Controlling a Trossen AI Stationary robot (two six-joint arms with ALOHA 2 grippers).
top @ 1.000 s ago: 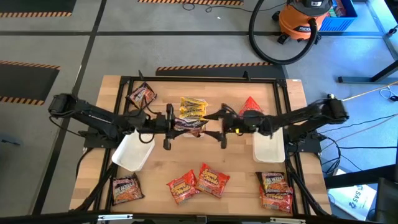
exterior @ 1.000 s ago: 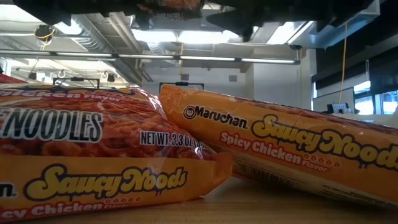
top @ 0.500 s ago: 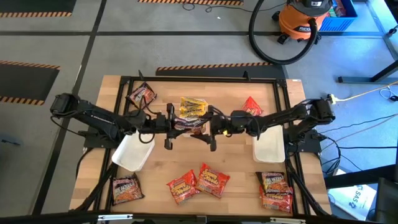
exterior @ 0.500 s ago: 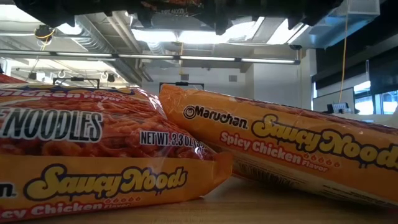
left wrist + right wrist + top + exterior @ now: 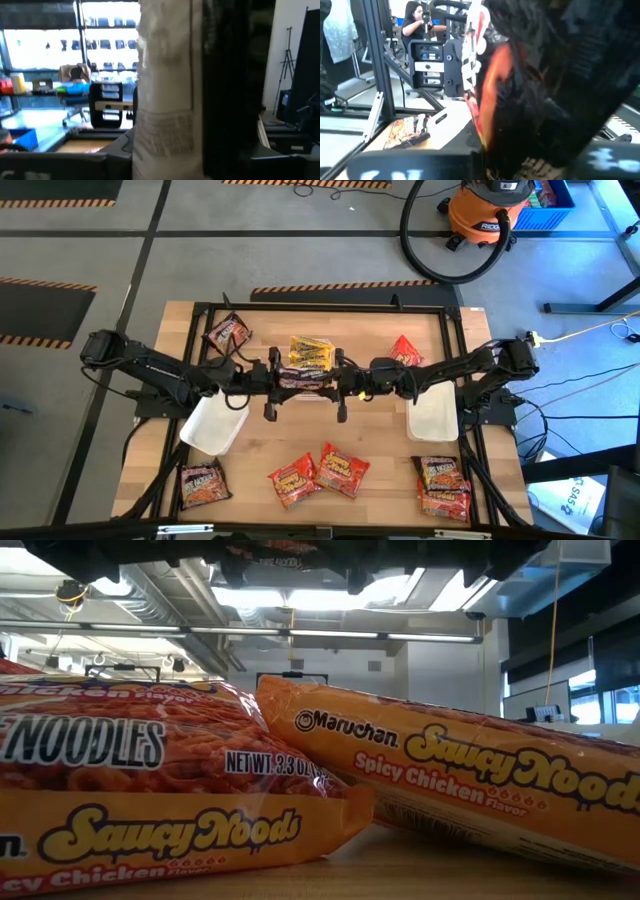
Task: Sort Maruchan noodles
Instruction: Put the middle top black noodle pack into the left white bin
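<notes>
Fingers of left gripper [image 5: 283, 378] and right gripper [image 5: 328, 379] are clamped on one dark ramen packet [image 5: 303, 377], held mid-table above the board.
Counted elsewhere: several yellow packets [image 5: 311, 350], three white trays [image 5: 214, 424].

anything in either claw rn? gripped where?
One dark noodle packet, held above the table between both claws: left claw on its left end, right claw on its right end.

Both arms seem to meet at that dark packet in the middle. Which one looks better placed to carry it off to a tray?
Probably the right. Its claw has closed on the dark packet, and the white tray beside the right arm is close. The left claw grips the packet's other end, so it likely must let go first.
</notes>
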